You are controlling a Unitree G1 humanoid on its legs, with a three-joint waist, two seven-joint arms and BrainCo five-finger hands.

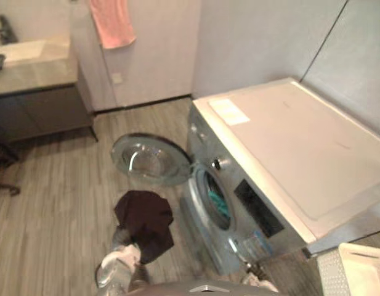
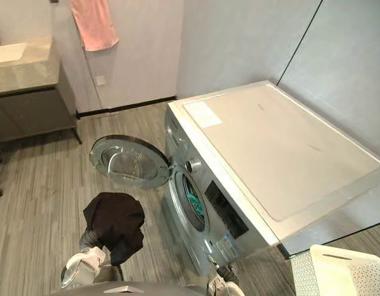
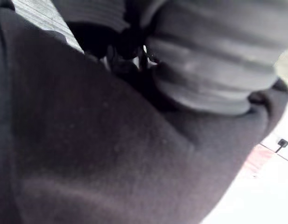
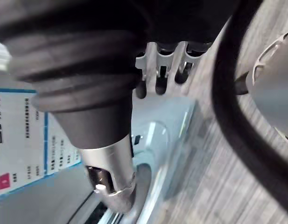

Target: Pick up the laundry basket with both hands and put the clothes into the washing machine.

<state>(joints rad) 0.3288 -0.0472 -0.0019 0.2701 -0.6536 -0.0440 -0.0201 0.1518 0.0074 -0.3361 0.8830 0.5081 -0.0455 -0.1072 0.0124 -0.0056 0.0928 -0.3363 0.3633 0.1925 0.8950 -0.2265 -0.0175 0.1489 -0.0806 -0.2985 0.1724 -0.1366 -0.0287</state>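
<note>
Left of the washer's open drum (image 2: 193, 208), left hand (image 2: 91, 240) holds up the black garment (image 2: 116, 222), fingers buried in cloth, grip unreadable

The washing machine's (image 2: 270, 142) drum mouth (image 2: 188, 190) is open, with a teal cloth (image 2: 194, 207) inside. Its swung-out door (image 2: 129, 161) blocks the ten o'clock approach. Only a strip of bare floor (image 2: 36, 203) lies at nine o'clock. The dark garment (image 2: 116, 225) hangs between eight and nine o'clock, seemingly clear of the rim.
</note>
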